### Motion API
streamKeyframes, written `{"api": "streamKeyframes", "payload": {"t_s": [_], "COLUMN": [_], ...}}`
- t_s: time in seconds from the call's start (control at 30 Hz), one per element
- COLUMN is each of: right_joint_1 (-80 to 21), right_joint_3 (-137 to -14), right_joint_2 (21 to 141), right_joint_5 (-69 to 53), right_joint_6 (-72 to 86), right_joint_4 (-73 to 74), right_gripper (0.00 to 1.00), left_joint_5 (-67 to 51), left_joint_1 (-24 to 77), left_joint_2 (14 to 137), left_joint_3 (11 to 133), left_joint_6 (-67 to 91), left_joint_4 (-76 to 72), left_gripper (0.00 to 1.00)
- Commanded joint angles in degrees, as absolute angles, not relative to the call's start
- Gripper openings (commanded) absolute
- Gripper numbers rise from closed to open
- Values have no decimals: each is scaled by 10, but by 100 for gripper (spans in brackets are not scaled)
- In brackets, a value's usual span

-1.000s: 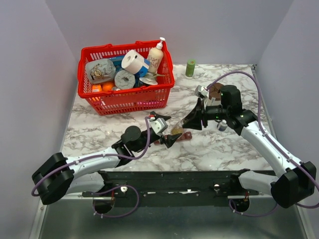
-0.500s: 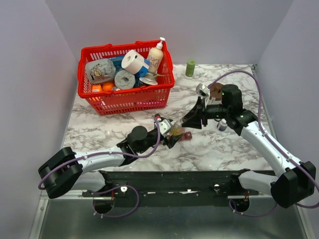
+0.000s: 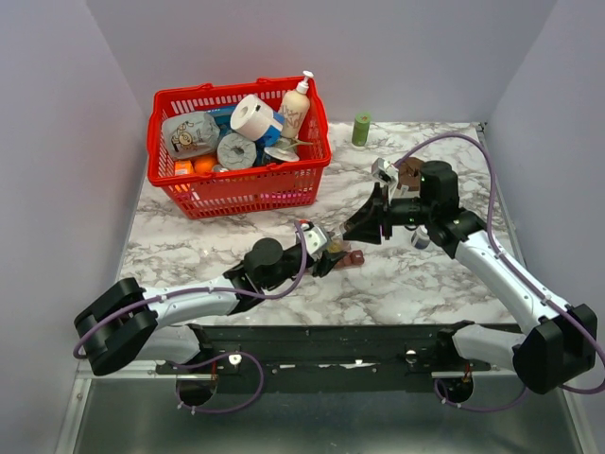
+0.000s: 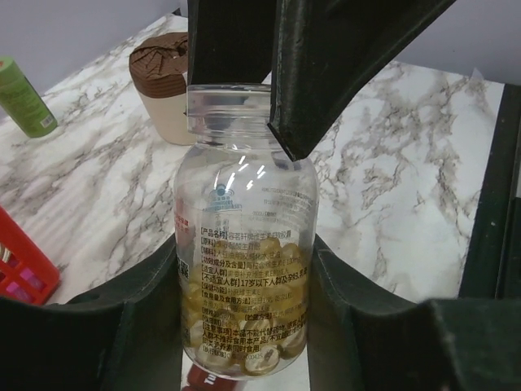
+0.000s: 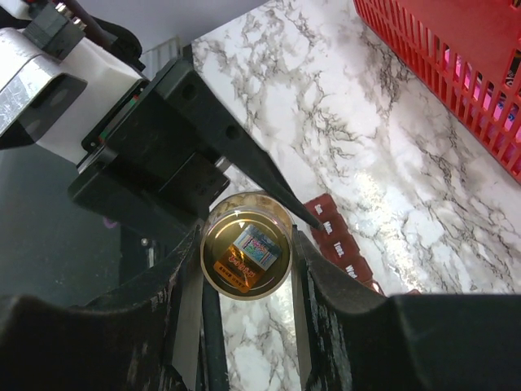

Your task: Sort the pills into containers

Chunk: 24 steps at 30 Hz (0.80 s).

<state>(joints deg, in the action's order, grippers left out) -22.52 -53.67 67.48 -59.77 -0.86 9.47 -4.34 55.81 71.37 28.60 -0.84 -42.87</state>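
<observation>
- One small clear plastic bottle (image 4: 244, 204) is held upright with no lid, above the middle of the white marble table (image 3: 425, 284).
- Lots of tiny yellow pills (image 4: 252, 326) lie in its bottom half. There are too many to count.
- One dark red strip of little joined boxes (image 5: 338, 244) lies on the table below the bottle. Its lids are down, and no pills show on it.
- There are two grippers. The left gripper (image 4: 244, 285) is squeezing the bottle's body. The right gripper (image 5: 246, 244) pinches the neck from the side.
- One red plastic basket (image 3: 236, 189) full of things sits well apart at the back left.
- One green round tube (image 3: 361, 130) stands near the back edge.
- One pale pot with a brown top (image 4: 167, 90) stands behind the bottle.
- Bare marble lies to the right of the bottle and towards the near edge.
- The bottle's label has a blue mark and rows of small Chinese writing, too small to read. The white letters on the strip's lids are too blurry to read.
</observation>
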Motion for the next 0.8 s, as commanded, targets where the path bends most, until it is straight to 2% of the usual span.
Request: {"api": "streamKeyframes", "payload": {"t_s": [0.0,0.03,0.1,0.2,0.23,0.27,0.3,0.4,0.5,0.6,0.67,0.77], "right_joint_1": [-229,-229,-229,-229,-229,-229,-229,-229,-229,-230,-232,-241], "right_joint_3": [-524,-523,-524,-547,-563,-580,-612,-647,-660,-686,-713,-715], "right_joint_2": [677,678,676,679,683,686,690,700,708,747,769,787], "right_joint_5": [-628,-629,-649,-678,-683,-674,-665,-629,-658,-678,-682,-650], "right_joint_6": [-4,-7,-31,-97,-124,-153,-197,-240,-250,-181,-176,-123], "right_joint_4": [86,86,97,151,176,208,261,317,354,395,435,447], "right_gripper": [19,20,21,43,69,86,99,100,100,100,95,93], "left_joint_5": [-55,-56,-74,-104,-111,-118,-120,-129,-121,-104,-87,-73], "left_joint_1": [556,556,557,557,557,557,556,556,557,557,557,557], "left_joint_2": [712,707,701,686,678,673,669,646,623,609,604,604], "left_joint_3": [301,299,293,288,288,287,285,277,273,277,279,287], "left_joint_6": [-6,-7,-14,-32,-46,-53,-59,-75,-94,-119,-134,-156], "left_joint_4": [-446,-446,-440,-404,-392,-367,-356,-324,-295,-265,-249,-232], "left_gripper": [7,0,0,0,0,0,0,0,0,0,0,0]}}
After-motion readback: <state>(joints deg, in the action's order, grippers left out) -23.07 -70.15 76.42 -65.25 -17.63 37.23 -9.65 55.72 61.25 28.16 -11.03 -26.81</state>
